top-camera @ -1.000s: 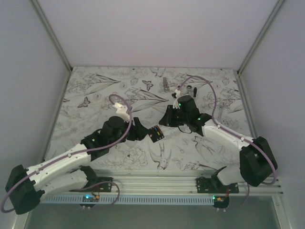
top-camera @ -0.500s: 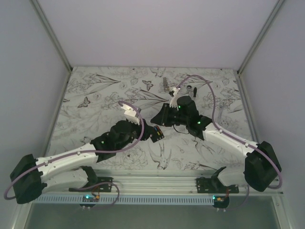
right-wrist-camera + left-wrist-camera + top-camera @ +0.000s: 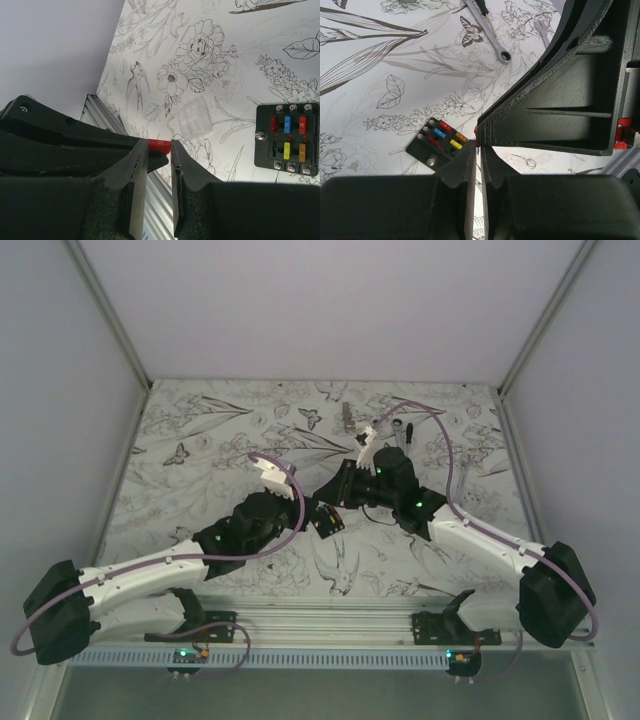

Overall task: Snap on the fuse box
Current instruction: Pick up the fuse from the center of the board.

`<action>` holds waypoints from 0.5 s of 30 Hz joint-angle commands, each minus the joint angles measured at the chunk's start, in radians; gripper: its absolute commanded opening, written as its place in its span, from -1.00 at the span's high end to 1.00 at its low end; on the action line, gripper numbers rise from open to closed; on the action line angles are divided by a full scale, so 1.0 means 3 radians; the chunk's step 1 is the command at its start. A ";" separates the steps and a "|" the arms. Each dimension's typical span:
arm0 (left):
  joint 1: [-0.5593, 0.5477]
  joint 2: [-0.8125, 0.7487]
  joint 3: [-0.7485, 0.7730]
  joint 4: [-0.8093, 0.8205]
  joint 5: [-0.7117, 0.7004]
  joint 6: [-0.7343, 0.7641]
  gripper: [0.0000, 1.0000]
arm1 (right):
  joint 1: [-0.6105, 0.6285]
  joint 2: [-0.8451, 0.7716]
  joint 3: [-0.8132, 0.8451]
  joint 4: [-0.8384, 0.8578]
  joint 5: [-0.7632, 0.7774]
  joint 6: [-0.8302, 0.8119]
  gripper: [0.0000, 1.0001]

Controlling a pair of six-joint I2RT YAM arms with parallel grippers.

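Note:
The fuse box (image 3: 329, 521) is a black block with red, blue and yellow fuses, lying flat on the patterned table (image 3: 439, 144) (image 3: 286, 140). Both grippers meet tip to tip just above and beside it. My right gripper (image 3: 159, 149) is shut on a small red fuse (image 3: 160, 146) marked 10. My left gripper (image 3: 479, 148) has its jaws drawn to a thin slit around that fuse's metal blade, with the red body (image 3: 476, 131) just past its tips. In the top view the two grippers, left (image 3: 314, 510) and right (image 3: 330, 498), almost touch.
A clear plastic cover (image 3: 194, 119) lies on the table near the fuse box. A silver ratchet wrench (image 3: 488, 31) (image 3: 347, 418) rests at the far side. The metal rail at the table's near edge (image 3: 107, 117) runs below the grippers.
Both arms have swung toward each other until their tips meet over the fuse box. The left jaws have closed from wide to a thin slit. The right keeps its grip on the red fuse.

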 commanded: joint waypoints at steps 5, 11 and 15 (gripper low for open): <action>-0.0012 -0.0046 -0.0020 0.0171 0.0001 0.0043 1.00 | 0.0081 -0.0135 -0.0067 0.0145 -0.0017 0.0102 0.54; -0.0005 -0.0274 -0.0160 0.0168 0.0174 0.0213 1.00 | 0.0045 -0.0371 -0.0064 0.0074 0.0134 -0.0311 0.26; 0.0086 -0.0534 -0.0297 0.0145 0.0566 0.0309 1.00 | -0.0030 -0.0569 0.0104 -0.0304 0.0034 -0.0899 0.13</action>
